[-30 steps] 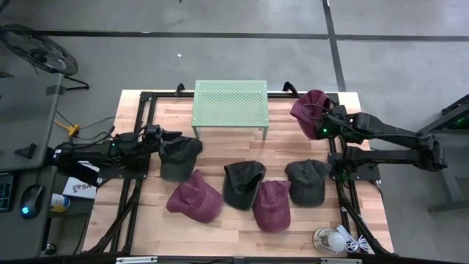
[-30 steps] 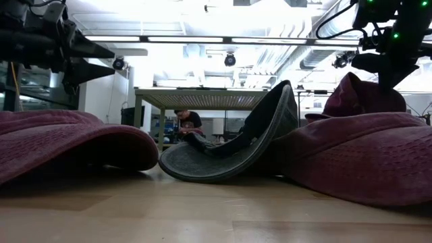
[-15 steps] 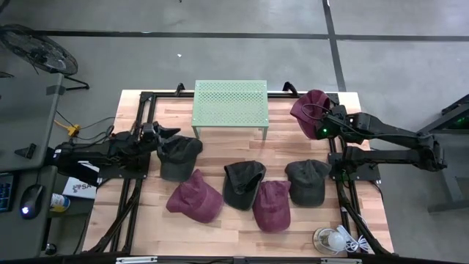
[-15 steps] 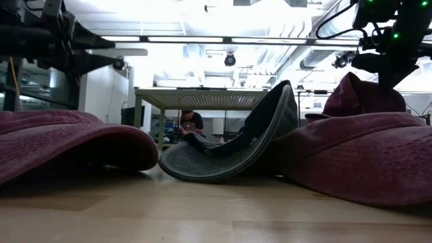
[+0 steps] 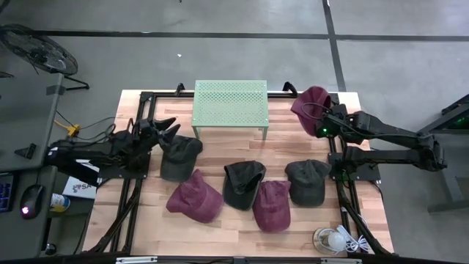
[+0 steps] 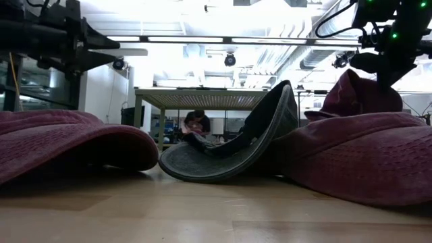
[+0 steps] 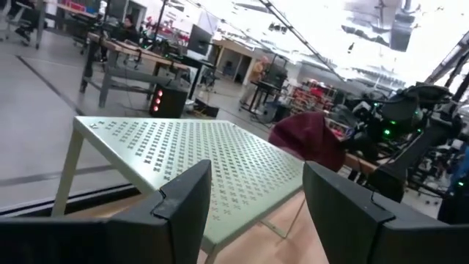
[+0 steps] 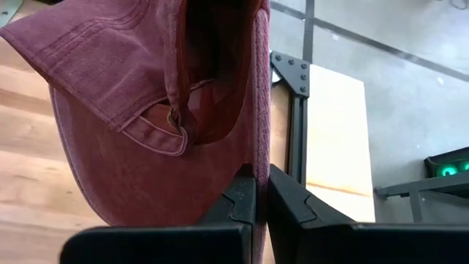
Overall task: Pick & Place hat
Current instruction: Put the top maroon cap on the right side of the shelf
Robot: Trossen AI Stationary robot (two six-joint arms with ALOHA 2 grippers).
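Observation:
My right gripper (image 5: 323, 122) is shut on a maroon hat (image 5: 308, 105) over the table's far right corner; the right wrist view shows the hat (image 8: 139, 110) from its back, with the strap opening. My left gripper (image 5: 168, 126) stands open at the table's left, above and beside a dark grey hat (image 5: 179, 157), touching nothing. In its wrist view the open left gripper (image 7: 256, 202) points toward the green perforated rack (image 7: 205, 158). In the low view, my left gripper (image 6: 101, 44) is at the top left and the held hat (image 6: 354, 91) at the right. My right gripper pinches the cloth edge of the maroon hat's crown (image 8: 259, 158), beside the strap opening at its back, between its two shut fingers (image 8: 238, 198). It comes slanting down from the table's right. The hat sits raised beyond the fingertips; its lower part is hidden in the low view.
The green rack (image 5: 229, 103) stands at the far middle. Lying on the table's near half are a maroon hat (image 5: 194, 196), a dark hat (image 5: 243, 183), another maroon hat (image 5: 272, 204) and a grey hat (image 5: 307, 181). A white object (image 5: 333, 239) sits at the near right corner.
My left gripper has risen a little and tipped upward, its open fingers swinging from the dark grey hat toward the table's far edge. My right gripper and its maroon hat have kept still.

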